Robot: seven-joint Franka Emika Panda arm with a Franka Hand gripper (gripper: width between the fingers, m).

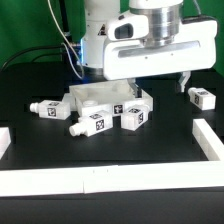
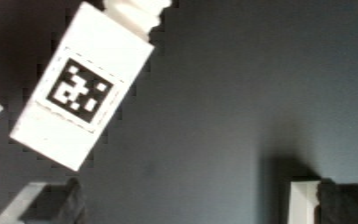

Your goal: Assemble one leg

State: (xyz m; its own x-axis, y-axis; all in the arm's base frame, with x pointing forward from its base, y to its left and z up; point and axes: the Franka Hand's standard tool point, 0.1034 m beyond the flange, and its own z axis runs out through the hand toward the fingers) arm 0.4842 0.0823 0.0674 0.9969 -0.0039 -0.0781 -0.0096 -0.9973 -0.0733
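Several white legs with black-and-white tags lie on the black table. One leg (image 1: pixel 48 107) is at the exterior view's left, one (image 1: pixel 95 124) and another (image 1: pixel 133 118) lie in front of the square panel (image 1: pixel 98 99), and one (image 1: pixel 203 97) lies at the right. My gripper (image 1: pixel 160 84) hangs open and empty above the table, between the panel and the right leg. In the wrist view my gripper (image 2: pixel 185 205) has only bare table between its fingers (image 2: pixel 327 200). A tagged leg (image 2: pixel 78 90) lies off to one side, beyond the fingertips and apart from them.
A low white wall (image 1: pixel 45 178) runs along the table's front, and another (image 1: pixel 208 140) along the exterior view's right. The robot's white base (image 1: pixel 100 30) and cables stand behind the panel. A white part's edge (image 2: pixel 137 10) shows past the leg in the wrist view.
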